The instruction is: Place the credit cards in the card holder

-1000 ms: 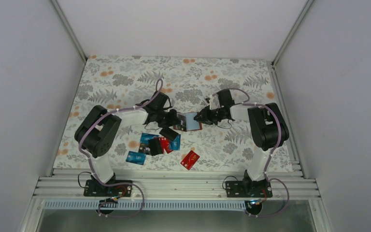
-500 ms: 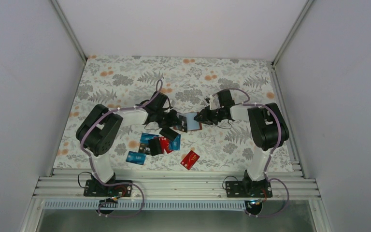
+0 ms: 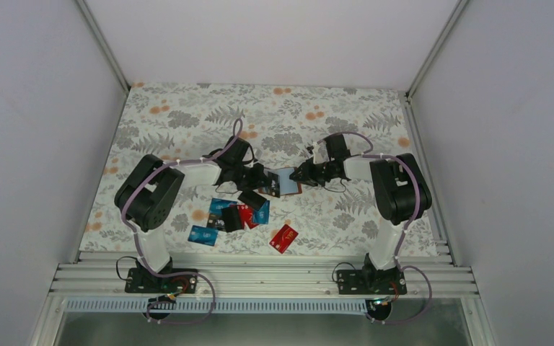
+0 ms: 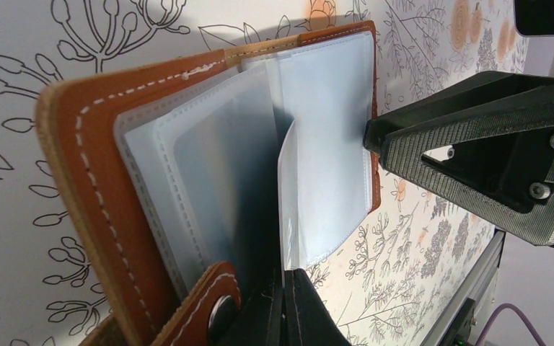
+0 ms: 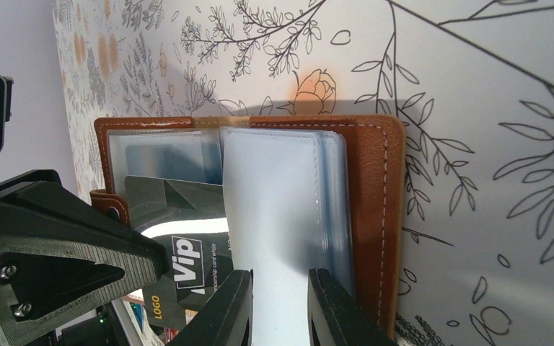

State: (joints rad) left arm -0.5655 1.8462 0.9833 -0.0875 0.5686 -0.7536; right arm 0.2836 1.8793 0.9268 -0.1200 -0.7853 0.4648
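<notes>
The reddish-brown card holder lies open mid-table between both grippers. In the left wrist view its clear sleeves fan out from the leather cover. My left gripper is shut on a black card, seen edge-on there. In the right wrist view this black "Vip" card lies over the holder's left half. My right gripper is mostly closed, its fingers astride a raised sleeve at the holder's right half. Whether the card's tip is inside a sleeve I cannot tell.
Loose cards lie on the flowered cloth near the front. These are a blue one, a red one and a mixed cluster. White walls enclose the table on three sides, and a metal rail runs along the near edge.
The left arm has shifted slightly. The holder and both grippers stay together at the same spot.
</notes>
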